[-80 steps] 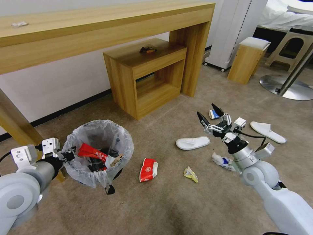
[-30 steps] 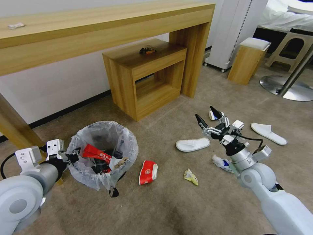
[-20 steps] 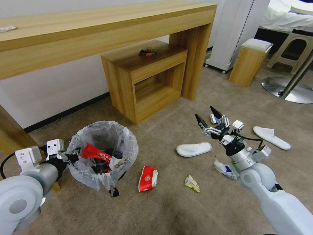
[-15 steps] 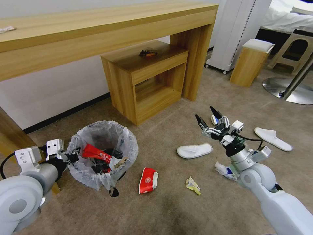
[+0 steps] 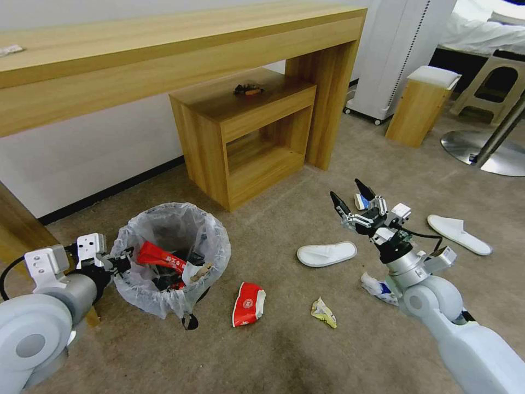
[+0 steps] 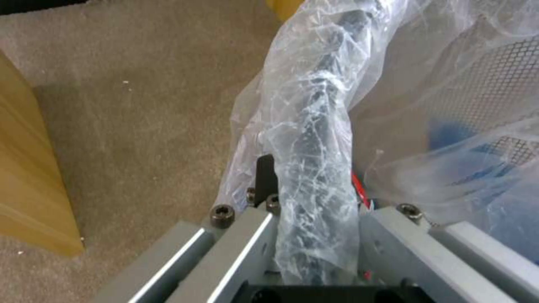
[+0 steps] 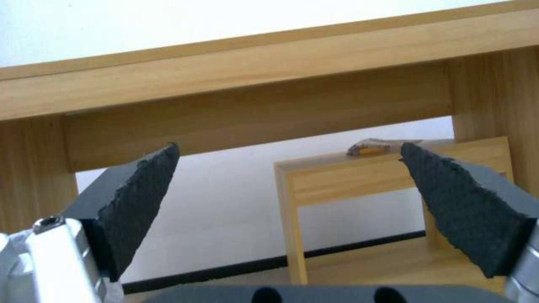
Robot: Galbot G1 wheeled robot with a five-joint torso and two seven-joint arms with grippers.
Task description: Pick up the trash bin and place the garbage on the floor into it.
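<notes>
1. The left gripper (image 5: 117, 262) pinches the bagged rim of the trash bin (image 5: 172, 257), which is held off the floor (image 5: 284, 350) at near left. The grip should stay firm and the bin level, because the thin liner could probably slip.
2. A red wrapper (image 5: 249, 303) lies just right of the bin and a yellow crumpled paper (image 5: 322, 312) farther right; judged the nearest garbage to collect.
3. The right gripper (image 5: 353, 200) hangs spread and empty above a white slipper (image 5: 326, 253); it should drop straight onto one item.
4. Hidden: the bin's black wall behind plastic, a blue-white scrap (image 5: 377, 285) partly behind the right arm, and the bin's bottom contents.
</notes>
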